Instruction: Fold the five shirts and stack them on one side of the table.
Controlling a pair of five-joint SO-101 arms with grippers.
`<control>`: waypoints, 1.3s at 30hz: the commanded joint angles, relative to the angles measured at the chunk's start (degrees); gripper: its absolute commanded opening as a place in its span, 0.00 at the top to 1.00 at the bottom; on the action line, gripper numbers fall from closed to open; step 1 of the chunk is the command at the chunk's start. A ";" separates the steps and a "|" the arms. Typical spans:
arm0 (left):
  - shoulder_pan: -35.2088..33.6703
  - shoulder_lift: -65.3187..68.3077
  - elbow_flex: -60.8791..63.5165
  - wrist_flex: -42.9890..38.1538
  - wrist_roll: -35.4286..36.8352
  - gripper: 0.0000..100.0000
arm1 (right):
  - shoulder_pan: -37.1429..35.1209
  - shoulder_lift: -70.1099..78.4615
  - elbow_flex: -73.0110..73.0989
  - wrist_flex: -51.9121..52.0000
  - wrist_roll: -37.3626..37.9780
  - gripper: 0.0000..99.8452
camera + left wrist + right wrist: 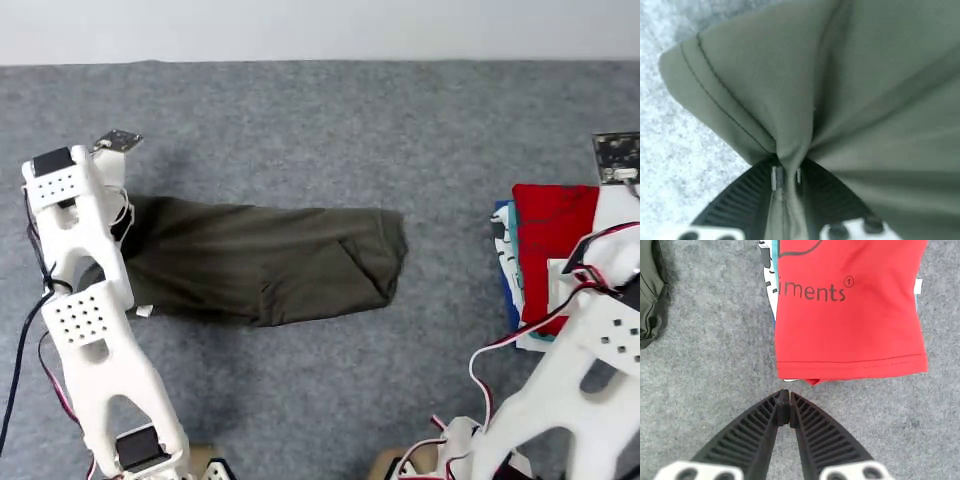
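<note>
Left jaws pinch the olive shirt; right jaws pressed together.

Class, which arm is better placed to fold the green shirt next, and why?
Left, likely. The left gripper is shut on the green shirt; the right gripper sits shut and empty by the red shirt, apart from the green one.

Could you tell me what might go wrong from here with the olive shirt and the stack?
The left gripper pinches only a narrow bunch of the olive shirt; it could slip or pull the fold apart. The shut right gripper sits close to the red shirt and might snag its hem.
</note>
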 commanded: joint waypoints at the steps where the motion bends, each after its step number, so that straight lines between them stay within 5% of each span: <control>1: 3.69 -9.58 4.97 1.14 0.97 1.00 | 0.48 -1.71 -0.26 2.15 0.44 0.99; 9: 22.51 -31.38 28.79 0.88 6.07 1.00 | 0.48 -1.71 -0.18 2.15 0.18 0.99; 21: 46.15 -40.09 30.20 -0.88 24.44 1.00 | 0.66 -1.80 -0.18 2.15 0.35 0.99; 39: 57.14 -39.91 30.20 -18.90 37.01 1.00 | 0.48 -1.80 -0.18 2.15 0.00 0.99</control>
